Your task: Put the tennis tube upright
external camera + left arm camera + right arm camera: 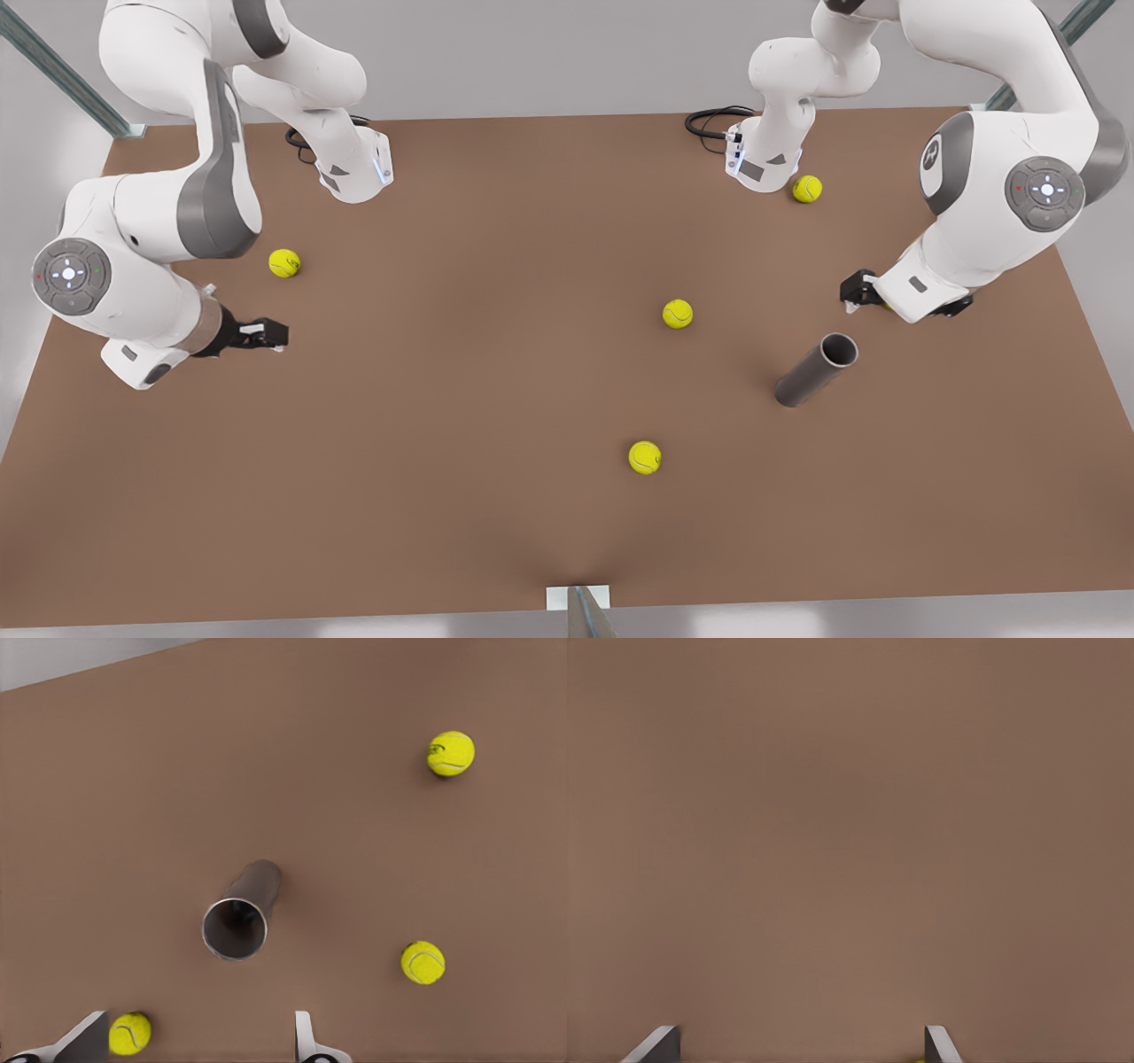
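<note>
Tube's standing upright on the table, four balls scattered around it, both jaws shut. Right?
Not quite: the jaws are open. The left wrist view shows the left gripper with its fingers spread wide, and the right wrist view shows the same for the right gripper. The rest holds: the tennis tube stands upright on the table, not gripped.

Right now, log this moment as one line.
tennis tube: upright, untouched | left gripper: open, near tube | right gripper: open, waiting | tennis balls: scattered
</note>
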Tool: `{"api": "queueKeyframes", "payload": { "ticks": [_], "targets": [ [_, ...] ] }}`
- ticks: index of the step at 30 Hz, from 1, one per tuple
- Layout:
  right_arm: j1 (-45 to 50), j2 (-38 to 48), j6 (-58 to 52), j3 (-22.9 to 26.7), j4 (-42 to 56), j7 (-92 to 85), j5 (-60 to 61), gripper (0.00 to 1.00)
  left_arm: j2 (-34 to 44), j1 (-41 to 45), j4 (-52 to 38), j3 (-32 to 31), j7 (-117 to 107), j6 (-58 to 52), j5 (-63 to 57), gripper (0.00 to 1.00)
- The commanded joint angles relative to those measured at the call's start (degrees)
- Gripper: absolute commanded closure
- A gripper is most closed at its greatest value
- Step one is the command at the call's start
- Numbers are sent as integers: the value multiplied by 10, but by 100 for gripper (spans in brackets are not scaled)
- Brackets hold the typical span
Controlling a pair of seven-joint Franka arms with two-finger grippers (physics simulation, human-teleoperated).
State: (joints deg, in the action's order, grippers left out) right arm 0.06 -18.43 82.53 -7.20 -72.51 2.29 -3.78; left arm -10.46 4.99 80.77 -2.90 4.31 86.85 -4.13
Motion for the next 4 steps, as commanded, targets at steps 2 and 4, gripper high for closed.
{"api": "queueKeyframes", "payload": {
  "ticks": [2, 4],
  "targets": [
    [-1, 0, 0, 0, 0, 0, 0, 0, 0, 0, 0, 0, 0, -4, -4, 0],
    [-1, 0, 0, 0, -1, 0, 1, 0, 0, 0, 0, 0, 0, -4, -4, 0]
  ]
}}
